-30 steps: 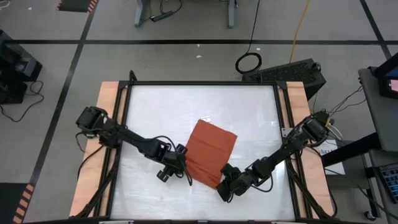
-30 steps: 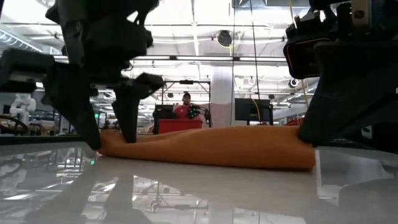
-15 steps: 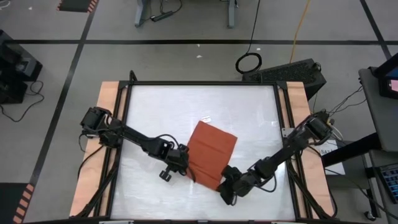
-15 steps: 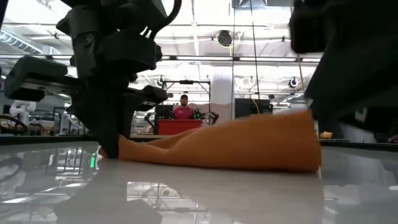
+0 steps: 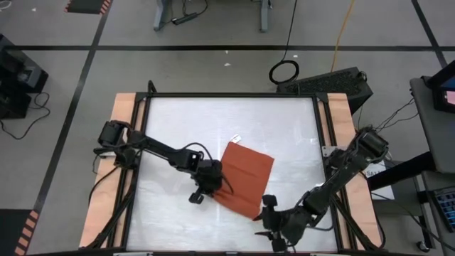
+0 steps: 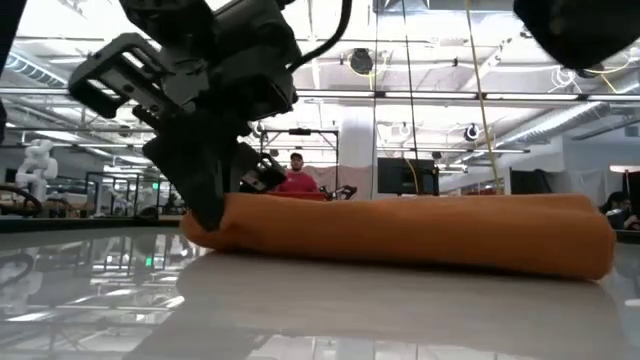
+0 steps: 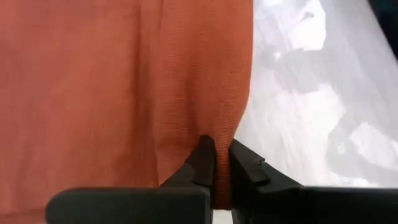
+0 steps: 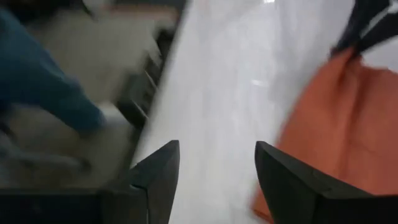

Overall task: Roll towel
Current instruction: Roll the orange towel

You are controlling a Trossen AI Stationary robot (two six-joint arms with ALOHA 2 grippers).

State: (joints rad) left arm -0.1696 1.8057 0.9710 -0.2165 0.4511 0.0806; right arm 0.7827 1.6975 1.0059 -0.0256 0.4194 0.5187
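Left gripper [image 7: 214,163] | clenched on towel [image 5: 243,178] edge | right gripper [image 8: 214,180] | released, clear of cloth

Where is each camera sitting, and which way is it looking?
High: above the table, looking straight down; both arms show, left gripper at the towel, right gripper apart from it.
Low: at tabletop height, looking across; left gripper meets the towel.
Left wrist: looks past its fingers pinching towel.
Right wrist: looks past open fingers along the table, towel beside.
All four share the towel.
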